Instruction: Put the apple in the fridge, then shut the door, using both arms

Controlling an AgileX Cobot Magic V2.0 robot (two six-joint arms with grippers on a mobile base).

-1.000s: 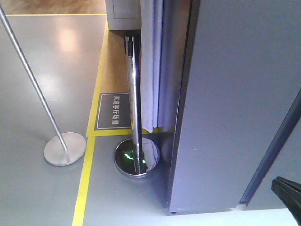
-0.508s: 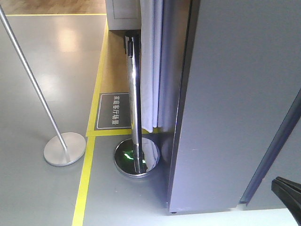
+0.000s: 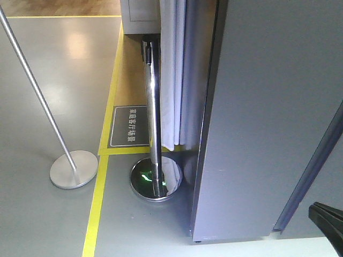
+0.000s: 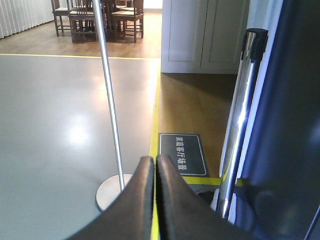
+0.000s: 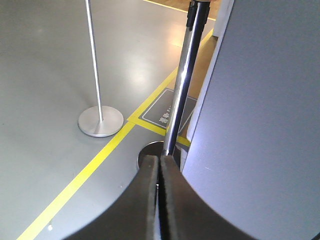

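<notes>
1. Apple: not visible in any view; its location cannot be determined.
2. Fridge (image 3: 268,118): the dark grey exterior fills the 3 o'clock half of the front view, standing on the grey floor (image 3: 48,214). No white interior or shelves are visible. A second dark grey panel edge (image 3: 316,166) runs diagonally at 4 o'clock; whether this is the door cannot be told.
3. Left pincer (image 4: 155,162): both black fingers are pressed together, nothing between them, at 6 o'clock of the left wrist view.
4. Right pincer (image 5: 159,162): fingers likewise pressed together and holding nothing, with the grey fridge wall (image 5: 260,125) just beside at 3 o'clock.
5. Chrome stanchion post (image 3: 153,123): upright on a round mirrored base (image 3: 156,179), just beside the fridge at 9 o'clock.
6. Second pole (image 3: 37,101): thin, leaning in the front view, on a flat disc base (image 3: 74,169), well apart at 8 o'clock.
7. Yellow floor line (image 3: 99,198) and a grey floor sign (image 3: 129,126) lie between the two bases.
8. White curtain (image 3: 172,75) hangs behind the stanchion.
</notes>
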